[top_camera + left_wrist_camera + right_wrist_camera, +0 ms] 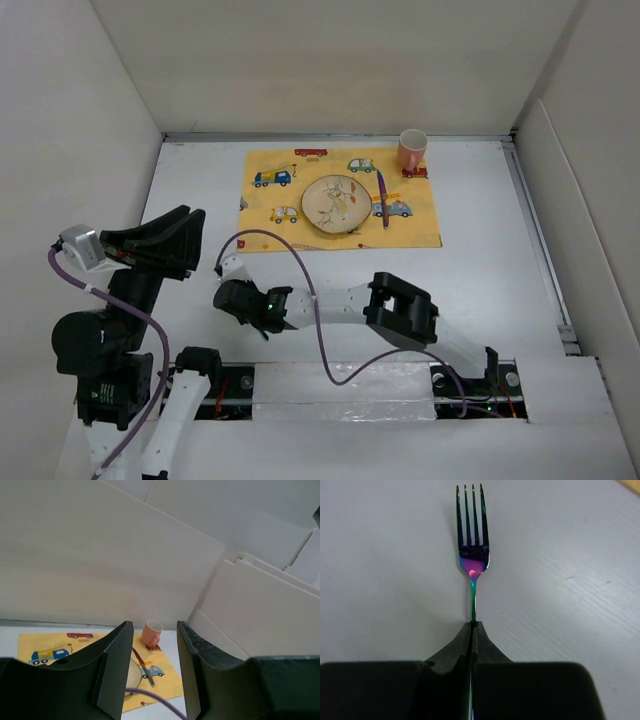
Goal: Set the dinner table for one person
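Right gripper: my jaws are pressed together on the thin handle of an iridescent fork. The handle runs out from between the fingertips and the tines point straight away from me. In the right wrist view the fork sits over bare white surface; I cannot tell whether it rests on that surface or is lifted just clear of it. In the top view this arm reaches across to the left, low over the near-left part of the dinner table, short of the placemat. Left gripper: jaws parted at a middling width with nothing between them, raised off the table at its left side and aimed toward the far right corner. A yellow placemat printed with cartoon cars lies at the far middle of the table. A patterned round plate sits at its centre, and a purple-handled utensil lies just right of the plate; kind not readable. A pink cup stands upright at the placemat's far right corner.
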`<action>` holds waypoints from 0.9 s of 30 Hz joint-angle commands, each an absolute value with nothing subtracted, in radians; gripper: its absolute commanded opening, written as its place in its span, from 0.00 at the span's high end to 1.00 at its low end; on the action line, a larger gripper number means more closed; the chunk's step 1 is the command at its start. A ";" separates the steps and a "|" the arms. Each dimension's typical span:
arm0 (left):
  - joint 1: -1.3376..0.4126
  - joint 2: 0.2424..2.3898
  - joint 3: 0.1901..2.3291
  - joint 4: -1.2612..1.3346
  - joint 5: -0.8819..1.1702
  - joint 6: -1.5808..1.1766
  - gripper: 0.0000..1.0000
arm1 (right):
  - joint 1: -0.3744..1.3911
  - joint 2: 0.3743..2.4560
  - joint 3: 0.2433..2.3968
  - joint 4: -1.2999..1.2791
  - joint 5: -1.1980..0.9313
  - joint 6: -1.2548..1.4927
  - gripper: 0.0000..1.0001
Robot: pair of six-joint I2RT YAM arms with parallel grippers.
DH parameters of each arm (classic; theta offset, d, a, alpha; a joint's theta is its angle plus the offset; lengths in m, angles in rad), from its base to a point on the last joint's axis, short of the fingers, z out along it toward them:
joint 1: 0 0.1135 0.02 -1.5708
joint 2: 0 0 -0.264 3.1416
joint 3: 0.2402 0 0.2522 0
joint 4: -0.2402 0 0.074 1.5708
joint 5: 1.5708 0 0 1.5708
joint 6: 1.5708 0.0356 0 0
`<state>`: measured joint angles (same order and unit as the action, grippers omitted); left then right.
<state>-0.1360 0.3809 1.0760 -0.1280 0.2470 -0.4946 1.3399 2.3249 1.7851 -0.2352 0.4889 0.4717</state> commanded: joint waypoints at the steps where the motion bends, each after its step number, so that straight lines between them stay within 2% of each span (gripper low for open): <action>1: -0.140 0.380 1.034 -0.080 0.244 -0.485 0.63 | 1.243 2.214 1.830 -0.215 0.538 0.477 1.00; 6: -0.140 0.400 0.948 -0.040 0.245 -0.502 0.63 | 1.056 2.281 1.995 -0.265 0.497 0.537 1.00; 13: -0.140 0.429 0.861 -0.015 0.278 -0.517 0.63 | 0.928 2.374 2.146 -0.299 0.437 0.647 1.00; 21: -0.140 0.457 0.821 -0.012 0.293 -0.511 0.63 | 0.861 2.500 2.350 -0.368 0.384 0.716 1.00; 27: -0.140 0.474 0.795 -0.008 0.302 -0.514 0.63 | 0.841 2.533 2.321 -0.359 0.364 0.745 1.00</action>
